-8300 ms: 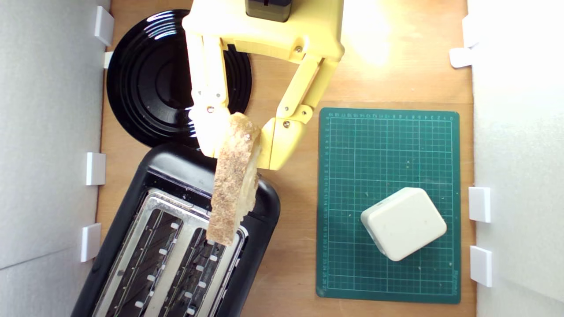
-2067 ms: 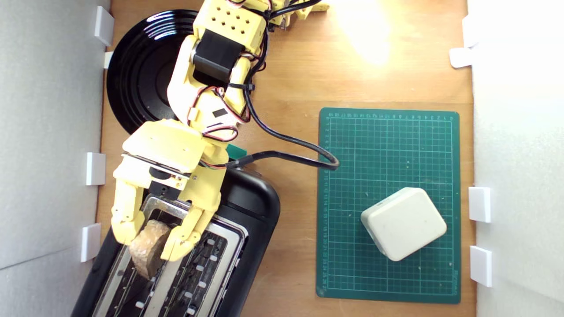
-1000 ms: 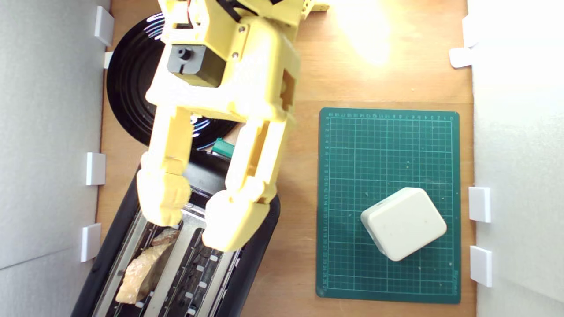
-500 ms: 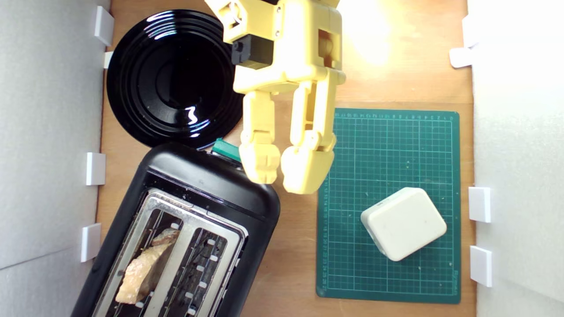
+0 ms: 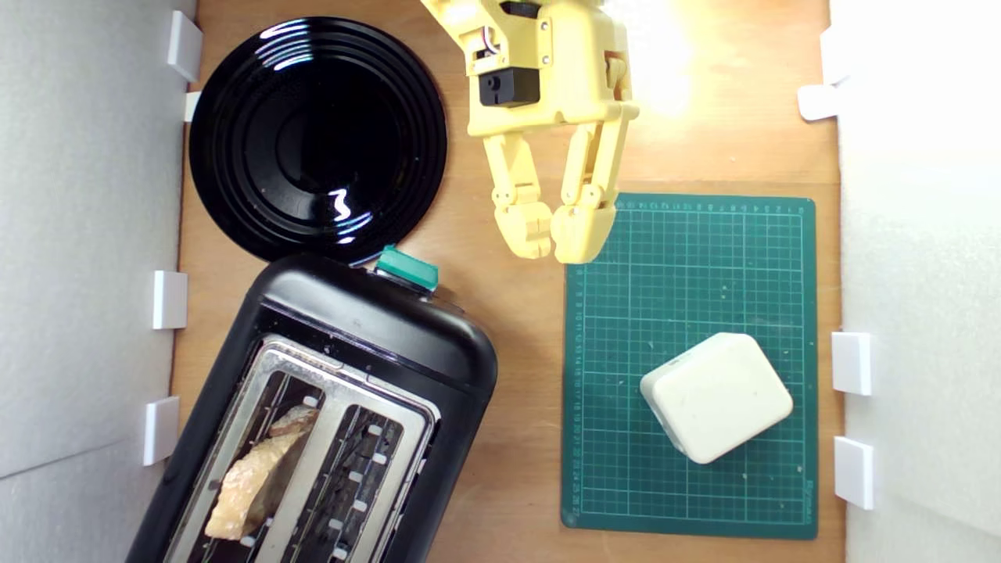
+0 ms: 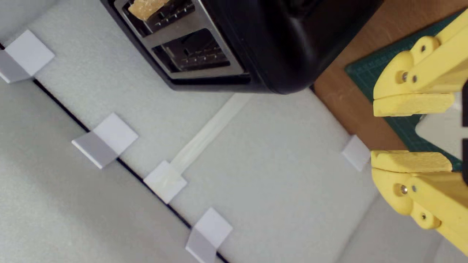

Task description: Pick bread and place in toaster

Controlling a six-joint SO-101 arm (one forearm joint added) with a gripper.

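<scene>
The bread [image 5: 250, 477] lies in the toaster's slot nearer the exterior view's left, its pale crumb and tan crust showing above the grille; the wrist view catches its top edge [image 6: 146, 8]. The toaster [image 5: 375, 320] is glossy black with a silver top plate and a teal lever knob [image 5: 407, 266], and stands at the lower left of the exterior view; its black end [image 6: 278, 44] shows at the top of the wrist view. My yellow gripper [image 5: 551, 242] hangs well away from it, over the wood beside the green mat. It is open by a narrow gap and holds nothing [image 6: 380, 133].
A round black plate [image 5: 317, 137] sits behind the toaster. A green cutting mat [image 5: 688, 274] lies on the exterior view's right with a cream-white block [image 5: 715, 396] on it. White foam walls with small white brackets [image 5: 170, 299] line both sides.
The gripper released the bread into the toaster slot, lifted off and drew back toward the mat's far corner. Its fingers are closing. The bread stays in the slot.
</scene>
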